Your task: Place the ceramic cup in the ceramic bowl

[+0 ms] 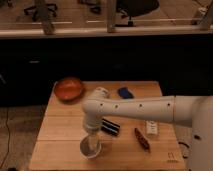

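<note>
The ceramic cup (pixel 90 148), small, round and white, stands near the front edge of the wooden table (pixel 55 130). My gripper (pixel 90 141) reaches straight down into or onto the cup from the white arm (pixel 135 110) that crosses from the right. The ceramic bowl (pixel 69 89), wide and orange-brown, sits at the table's back left corner, well apart from the cup.
A dark striped packet (pixel 110 126) lies just right of the cup. A reddish-brown bar (pixel 142 139) and a small white item (pixel 152 128) lie to the right. A blue object (pixel 125 92) sits at the back. Dark cabinets and office chairs stand behind the table.
</note>
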Available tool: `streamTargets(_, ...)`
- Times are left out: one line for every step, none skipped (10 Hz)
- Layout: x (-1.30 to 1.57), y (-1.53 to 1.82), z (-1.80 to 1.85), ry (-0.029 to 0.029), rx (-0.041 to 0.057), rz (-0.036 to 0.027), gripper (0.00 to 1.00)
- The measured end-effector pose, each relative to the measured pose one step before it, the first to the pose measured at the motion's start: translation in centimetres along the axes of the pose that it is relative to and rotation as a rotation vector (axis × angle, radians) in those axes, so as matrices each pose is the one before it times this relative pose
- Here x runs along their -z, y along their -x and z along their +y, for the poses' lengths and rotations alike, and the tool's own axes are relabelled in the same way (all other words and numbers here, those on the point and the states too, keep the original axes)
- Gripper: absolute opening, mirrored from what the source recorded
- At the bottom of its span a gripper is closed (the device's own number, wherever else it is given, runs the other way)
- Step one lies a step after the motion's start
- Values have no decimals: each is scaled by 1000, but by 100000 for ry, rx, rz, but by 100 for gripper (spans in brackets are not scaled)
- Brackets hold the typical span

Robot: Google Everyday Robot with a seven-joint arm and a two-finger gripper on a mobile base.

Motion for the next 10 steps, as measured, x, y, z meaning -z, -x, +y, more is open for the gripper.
streamTargets(-65, -14, 22, -318, 343, 22, 45)
streamTargets(-55, 19, 26, -302, 318, -34, 33)
streamTargets(-18, -19, 0, -532, 444, -99, 24)
streamTargets(-6, -27, 60, -156, 45, -262, 16)
streamTargets(34, -139, -42, -325, 63, 181, 5)
streamTargets(-12, 25, 4, 33, 163, -16, 1)
streamTargets(-52, 47, 12, 102, 152, -166, 0)
streamTargets(-13, 63, -1, -4, 177, -137, 0)
streamTargets(-13, 42, 9, -21, 128, -135, 0)
streamTargets(3, 32, -32, -258, 370, -424, 0)
